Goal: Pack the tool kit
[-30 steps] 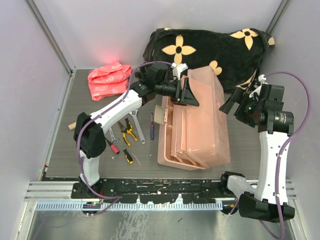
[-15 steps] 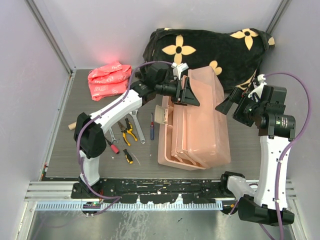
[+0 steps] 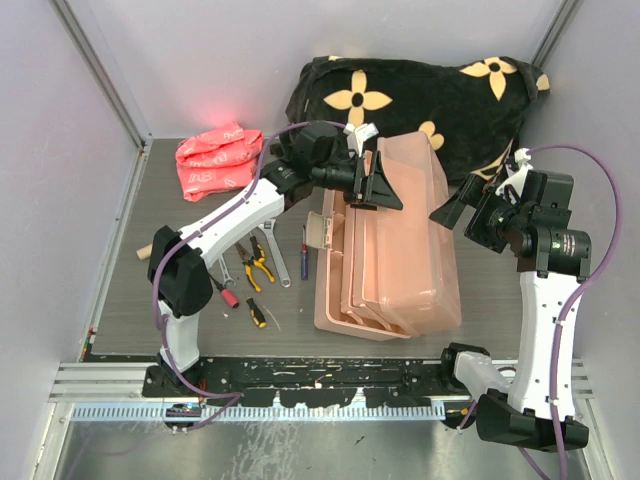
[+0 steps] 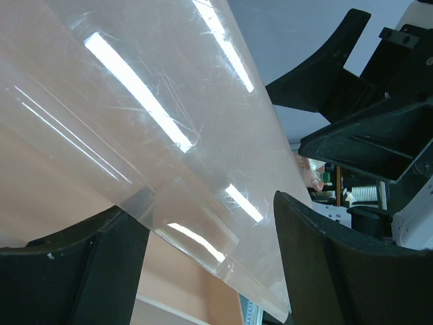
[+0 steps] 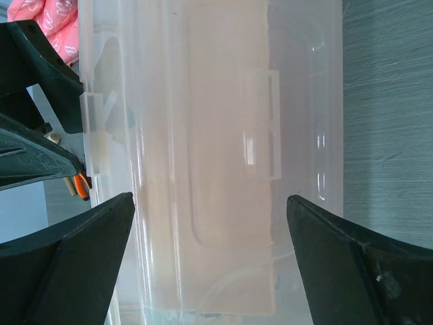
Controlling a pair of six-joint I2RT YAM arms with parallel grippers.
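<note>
Toolbox [image 3: 400, 260], salmon-pink and translucent, lies mid-table, its far end by the flowered black fabric [image 3: 420, 95]. The left gripper [image 3: 375, 188] straddles its thin upper-left edge, fingers spread. The right gripper [image 3: 462, 215] hangs wide open just off the toolbox's right side. Pliers [image 3: 258, 265] and other hand tools lie on bare table [image 3: 130, 290] to the left.

The toolbox [image 3: 400, 250] is a big salmon-pink see-through plastic thing, long side running front to back. Its tiered trays are stepped out toward the left, so you get several pink edges side by side. There's a whitish latch [image 3: 322, 232] on its left side. The hand tools are all loose outside the box, just left of it: a skinny screwdriver [image 3: 304, 250], a silver wrench [image 3: 277, 262], orange-and-yellow pliers [image 3: 257, 262], a red-handled tool [image 3: 228, 296] and a yellow-and-black tool [image 3: 257, 313].
</note>
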